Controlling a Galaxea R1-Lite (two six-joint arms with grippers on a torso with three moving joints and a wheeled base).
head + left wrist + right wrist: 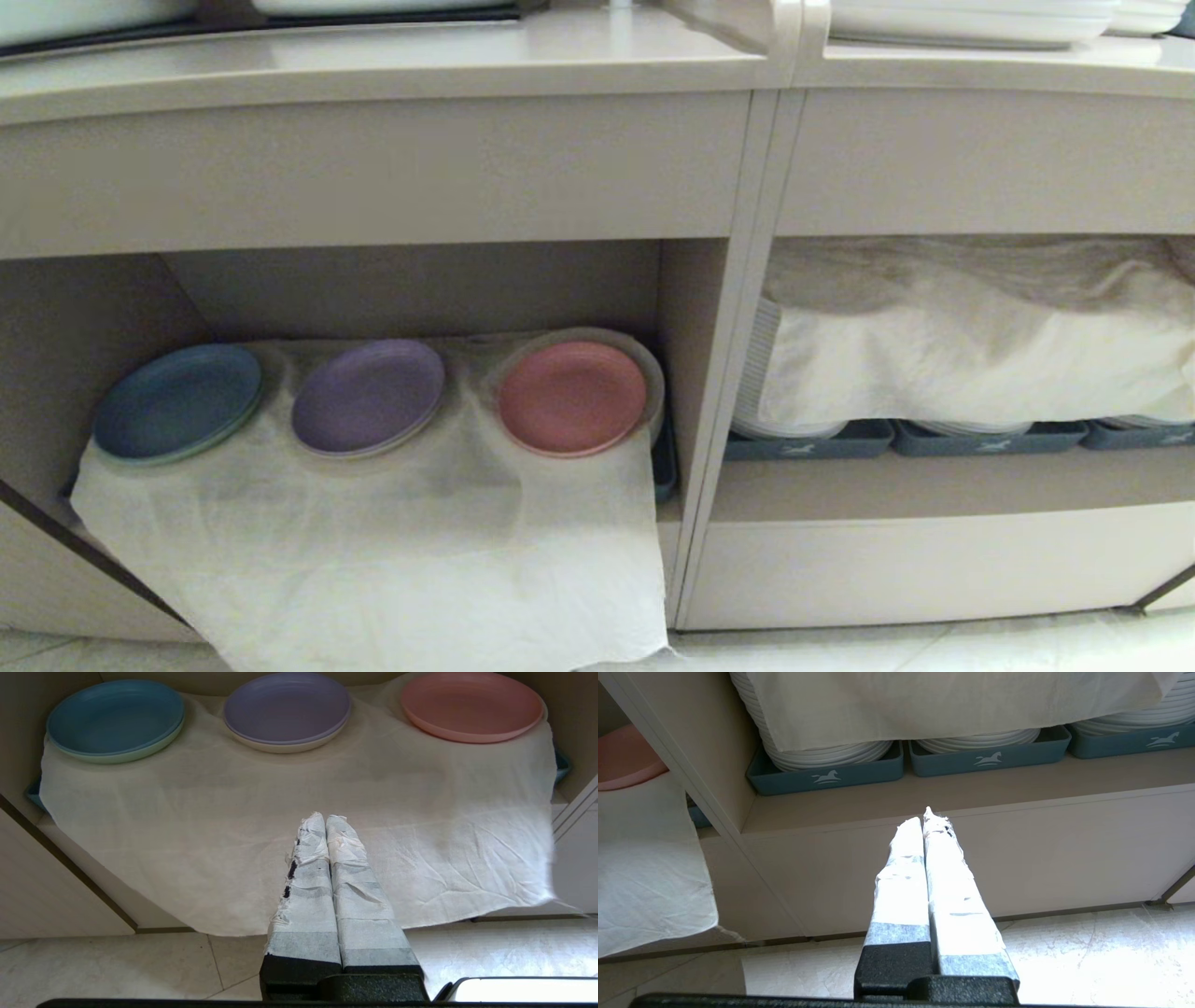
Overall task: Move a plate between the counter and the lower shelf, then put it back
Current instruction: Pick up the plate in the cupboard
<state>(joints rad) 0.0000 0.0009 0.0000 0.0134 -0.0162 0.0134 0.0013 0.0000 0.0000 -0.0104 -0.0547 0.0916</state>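
Head view: pink plate (pixel 571 397) sitting on the white cloth (pixel 420 541) at the right end of the lower shelf (pixel 411 289), beside the purple plate (pixel 367 396), blue plate (pixel 177 401) at the left end; the counter (pixel 373 61) running above.

Left wrist view: left tool (pixel 325 821) hanging before the cloth's front drape — fingers pressed together, gripping nothing.

Right wrist view: right tool (pixel 923 817) pointing at the neighbouring cubby's ledge below the blue trays (pixel 826 772) — also pressed together, empty.

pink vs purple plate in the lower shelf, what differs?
Colour: the small round pink plate against the small round purple plate. Place: pink sits at the row's right end by the divider, purple in the middle. Stack: purple tops a cream plate; under pink, cannot tell. Both rest level on the draped white cloth.
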